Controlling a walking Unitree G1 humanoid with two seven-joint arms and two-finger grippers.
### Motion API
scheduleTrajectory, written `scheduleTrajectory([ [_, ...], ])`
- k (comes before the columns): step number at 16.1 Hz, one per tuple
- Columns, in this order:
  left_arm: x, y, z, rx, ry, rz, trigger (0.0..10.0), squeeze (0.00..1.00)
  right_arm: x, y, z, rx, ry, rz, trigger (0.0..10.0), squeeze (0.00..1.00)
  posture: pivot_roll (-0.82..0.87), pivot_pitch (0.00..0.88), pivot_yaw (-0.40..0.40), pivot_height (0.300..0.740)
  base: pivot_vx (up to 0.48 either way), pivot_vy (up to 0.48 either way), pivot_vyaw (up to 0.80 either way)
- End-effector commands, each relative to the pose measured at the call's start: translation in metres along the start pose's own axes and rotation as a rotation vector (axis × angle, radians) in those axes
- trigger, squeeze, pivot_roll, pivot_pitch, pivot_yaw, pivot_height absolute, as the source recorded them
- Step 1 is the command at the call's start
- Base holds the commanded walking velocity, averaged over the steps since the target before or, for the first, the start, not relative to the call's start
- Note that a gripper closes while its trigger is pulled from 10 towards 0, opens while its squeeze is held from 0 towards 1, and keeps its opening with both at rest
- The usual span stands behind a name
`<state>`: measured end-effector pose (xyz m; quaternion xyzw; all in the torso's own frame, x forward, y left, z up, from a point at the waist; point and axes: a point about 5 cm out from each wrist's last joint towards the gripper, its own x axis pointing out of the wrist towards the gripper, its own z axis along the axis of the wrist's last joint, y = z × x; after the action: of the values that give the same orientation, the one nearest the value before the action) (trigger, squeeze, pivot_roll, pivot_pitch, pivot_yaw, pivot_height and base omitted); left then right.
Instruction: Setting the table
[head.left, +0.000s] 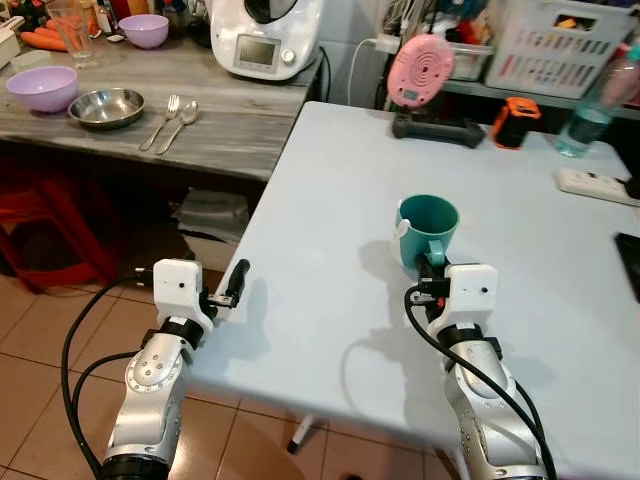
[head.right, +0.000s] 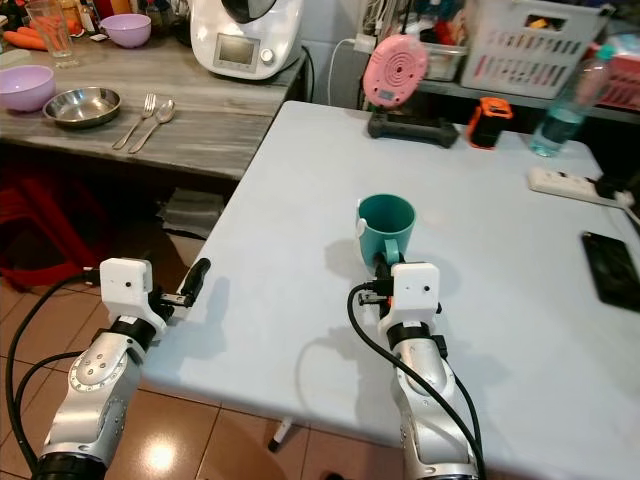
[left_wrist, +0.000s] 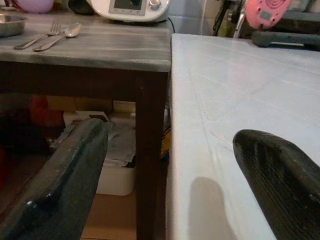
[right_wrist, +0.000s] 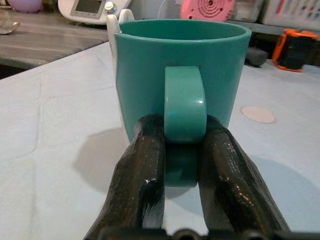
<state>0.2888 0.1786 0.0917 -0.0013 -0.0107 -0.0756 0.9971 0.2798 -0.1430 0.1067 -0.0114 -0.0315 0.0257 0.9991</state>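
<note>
The right gripper (head.left: 430, 268) is clamped on the handle of the teal mug (head.left: 428, 230), which is held upright above the white tabletop (head.left: 330, 200) near the robot's edge. Holding by the handle probably keeps the fingers clear of the rim and lets the mug be set down level. The left gripper (head.left: 232, 285) hovers at the tabletop's left edge, holding nothing. On the wooden counter (head.left: 225, 110) beyond lie a steel bowl (head.left: 106, 106), a purple bowl (head.left: 42, 87), a fork (head.left: 161, 119) and a spoon (head.left: 179, 122) (likely next for the setting).

The left wrist view shows both black fingers (left_wrist: 60, 185) spread wide, straddling the tabletop's edge.

The right wrist view shows the handle (right_wrist: 185, 105) pinched between the two fingers (right_wrist: 140, 175), the mug held clear of the tabletop.
</note>
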Motion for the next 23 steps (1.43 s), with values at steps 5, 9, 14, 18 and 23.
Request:
scheduleTrajectory([
  [5, 0.0005, -0.0014, 0.0003, 0.010, 0.005, -0.018, 10.0, 0.00, 0.0025, -0.0070, 0.0017, 0.014, -0.005, -0.033, 10.0, 0.00, 0.03, 0.000, -0.037, 0.740, -0.267, 0.000, 0.00],
  [9, 0.0009, -0.0006, 0.0006, 0.016, -0.004, -0.036, 10.0, 0.00, 0.0043, -0.0091, 0.0033, 0.003, -0.011, -0.035, 10.0, 0.00, 0.03, 0.000, -0.038, 0.740, -0.127, 0.000, 0.00],
  [14, -0.0020, -0.0005, -0.0029, -0.015, 0.000, -0.057, 10.0, 0.00, 0.0029, -0.0077, 0.0038, -0.004, -0.018, -0.033, 10.0, 0.00, 0.03, 0.000, -0.035, 0.740, 0.000, 0.048, -0.21],
  [18, -0.0022, -0.0024, -0.0036, -0.023, -0.003, -0.064, 10.0, 0.00, 0.0030, -0.0068, 0.0043, -0.015, -0.022, -0.028, 10.0, 0.00, 0.03, 0.000, -0.038, 0.740, 0.000, 0.341, -0.58],
  [23, -0.0022, -0.0030, -0.0042, -0.026, -0.005, -0.068, 10.0, 0.00, 0.0034, -0.0061, 0.0049, -0.016, -0.025, -0.029, 10.0, 0.00, 0.03, 0.000, -0.038, 0.740, 0.000, 0.398, -0.20],
])
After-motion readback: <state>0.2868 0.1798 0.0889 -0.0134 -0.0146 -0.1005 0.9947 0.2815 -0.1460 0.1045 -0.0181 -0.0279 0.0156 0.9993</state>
